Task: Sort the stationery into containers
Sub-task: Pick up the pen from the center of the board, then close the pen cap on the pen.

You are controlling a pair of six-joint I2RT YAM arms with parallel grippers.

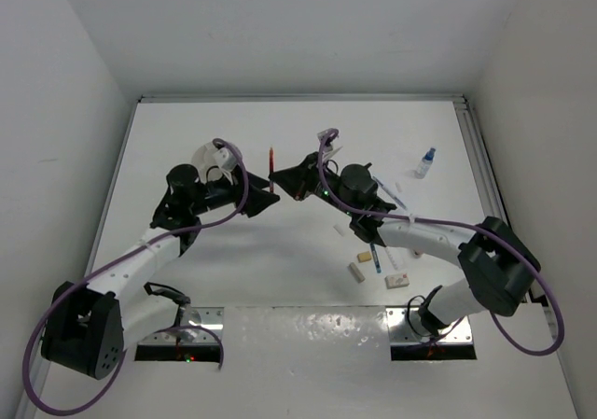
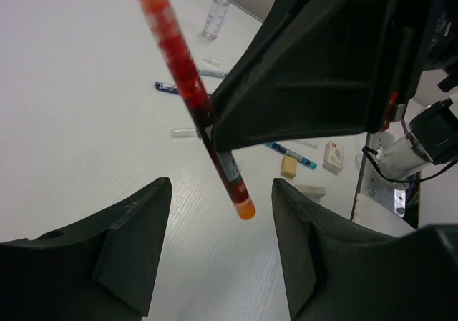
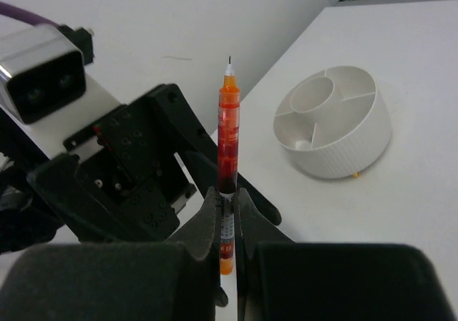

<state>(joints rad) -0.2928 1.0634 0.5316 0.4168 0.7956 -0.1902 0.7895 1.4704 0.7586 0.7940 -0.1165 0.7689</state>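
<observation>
Top view, left to right. The left arm comes up from 7 o'clock, its wrist lying over the near-right side of the white tub, which sits at about 11 o'clock on the table.

Tub is upright with ribbed wall, a round centre cup and wedge compartments around it. There's a small white bit in one wedge, can't tell what.

Left gripper is open: fingers well apart. The orange butt end of the red-orange pen hangs between them with a gap on both sides, not touching.

The pen is in the air at 12 o'clock, just right of the tub and not in it. In the right wrist view it's upright, tip pointing up.

Right gripper is clamped on the pen's lower barrel, jaws pinched tight with only the pen between them. It meets the left gripper nose to nose at table centre; the right arm sweeps in from 5 o'clock.

Loose stationery on the table at 4 o'clock, under the right forearm:
- tan eraser
- white eraser just beside it
- blue pen lying flat next to them
- small white block with red print a bit further right
- another thin pen partly hidden near the right wrist, colour unclear

The blue-capped bottle is upright at 2 o'clock, well apart from the rest.
</observation>
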